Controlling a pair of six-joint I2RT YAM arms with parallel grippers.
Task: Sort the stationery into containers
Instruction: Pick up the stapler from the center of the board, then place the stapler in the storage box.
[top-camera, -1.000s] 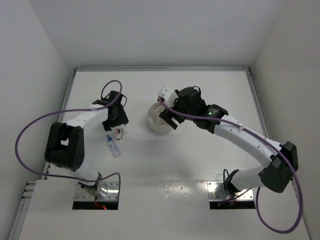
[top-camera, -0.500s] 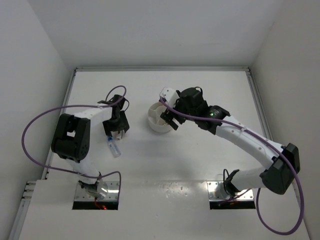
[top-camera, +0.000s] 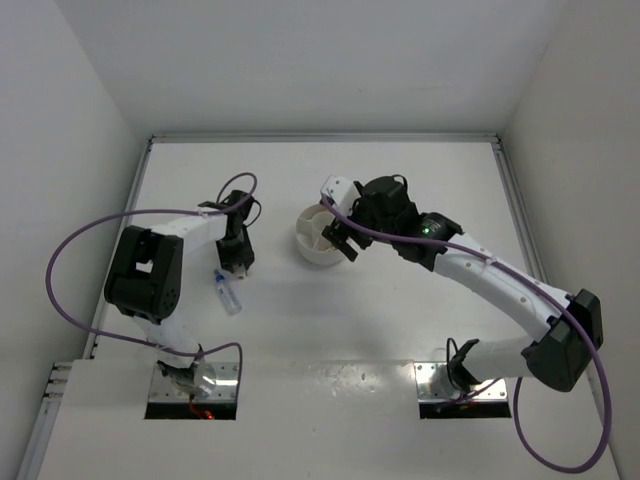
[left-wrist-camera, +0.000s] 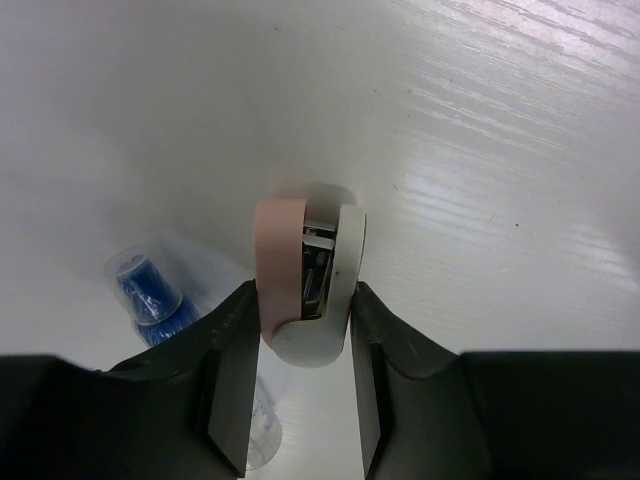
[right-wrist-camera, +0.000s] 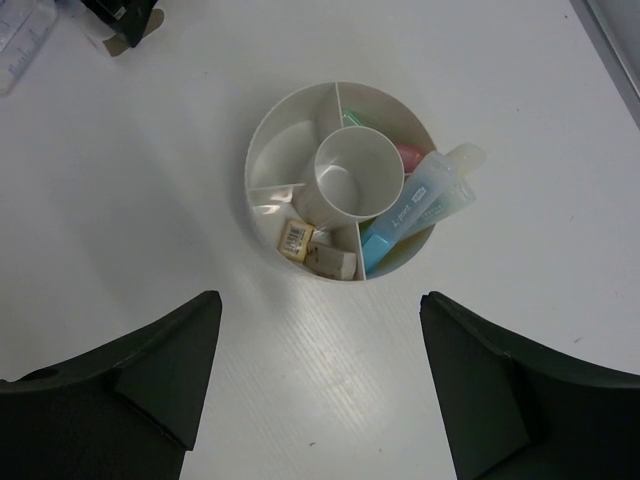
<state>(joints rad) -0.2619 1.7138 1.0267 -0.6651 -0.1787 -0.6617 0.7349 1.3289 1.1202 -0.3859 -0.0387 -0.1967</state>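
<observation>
The left fingers are pinched narrow on a small pink-and-white item down close to the counter, with a clear blue-capped tube lying just beside it. The right fingers are spread wide, holding nothing, above the divided white bowl. In it, tan erasers and a pale blue tube lie in neighbouring compartments.

Blue-capped tube partly hidden, behind left hand
</observation>
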